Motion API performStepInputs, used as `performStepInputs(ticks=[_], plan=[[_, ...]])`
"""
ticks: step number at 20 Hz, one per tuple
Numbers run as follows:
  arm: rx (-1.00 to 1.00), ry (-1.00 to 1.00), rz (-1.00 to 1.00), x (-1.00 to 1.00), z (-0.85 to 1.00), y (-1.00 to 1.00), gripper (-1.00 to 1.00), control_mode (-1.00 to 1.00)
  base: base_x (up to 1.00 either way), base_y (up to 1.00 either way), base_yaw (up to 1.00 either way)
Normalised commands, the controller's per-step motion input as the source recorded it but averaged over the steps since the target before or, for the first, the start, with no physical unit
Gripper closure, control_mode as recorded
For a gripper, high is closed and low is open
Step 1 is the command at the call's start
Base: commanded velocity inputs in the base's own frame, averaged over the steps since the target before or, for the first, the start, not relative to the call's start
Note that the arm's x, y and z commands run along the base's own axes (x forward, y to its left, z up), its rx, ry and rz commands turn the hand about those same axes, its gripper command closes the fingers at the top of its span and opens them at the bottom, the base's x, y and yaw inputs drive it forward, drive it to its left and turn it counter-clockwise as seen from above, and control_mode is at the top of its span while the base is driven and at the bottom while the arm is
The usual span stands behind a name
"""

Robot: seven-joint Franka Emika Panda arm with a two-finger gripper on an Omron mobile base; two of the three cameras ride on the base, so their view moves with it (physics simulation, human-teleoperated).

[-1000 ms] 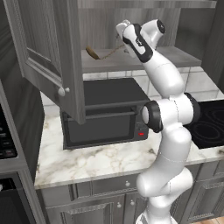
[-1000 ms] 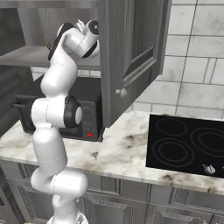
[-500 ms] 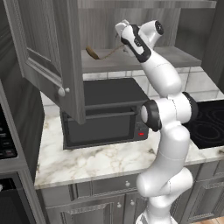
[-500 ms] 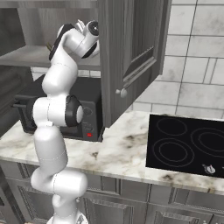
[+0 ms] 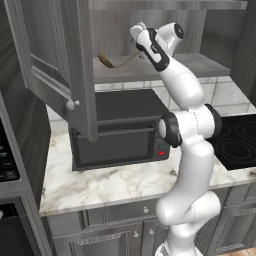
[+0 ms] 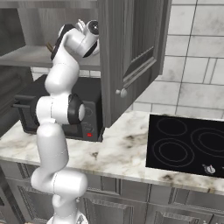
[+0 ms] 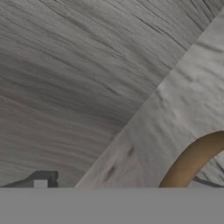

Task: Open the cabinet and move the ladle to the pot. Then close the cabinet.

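We have the cabinet with both doors swung wide, and inside it, on the lower shelf, lies the ladle, alone there as far as we can see. Its dark bowl end points toward the left side of the opening and its thin stem runs right toward our gripper, which hovers just beside the handle end with its jaws spread wide and nothing between them. In the hand view we see the curved brown wooden handle close below, raised above the grey shelf board, with the cabinet's back wall behind it. We judge the ladle to be light and stiff, not fragile, though long and slim enough to pivot in a loose grip; the wooden handle looks the better place to take hold, since wood should slip less than the thin metal stem, and a pinch across its width, somewhat toward the stem, should keep the bowl from swinging down. Because the handle stands up off the board, the fingers can close on either side well above the board. Below the cabinet sits the black microwave on the marble counter, and the dark stovetop lies to the right; the pot we cannot make out.
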Motion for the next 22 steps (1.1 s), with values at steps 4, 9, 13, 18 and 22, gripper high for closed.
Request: performStepInputs(ticks=[4,9,13,18,22], plan=[[0.0,0.0,0.0,0.31,-0.61,0.0,-1.0,-1.0,0.0,0.0,0.0],[0.02,0.0,0.0,0.26,-0.64,0.0,1.0,-1.0,0.0,0.0,0.0],[0.04,-0.02,0.0,0.38,-0.73,0.0,1.0,-1.0,0.0,0.0,0.0],[0.05,-0.01,0.0,0.46,-0.8,0.0,1.0,-1.0,0.0,0.0,0.0],[0.06,-0.03,0.0,0.34,-0.77,0.0,1.0,-1.0,0.0,0.0,0.0]])
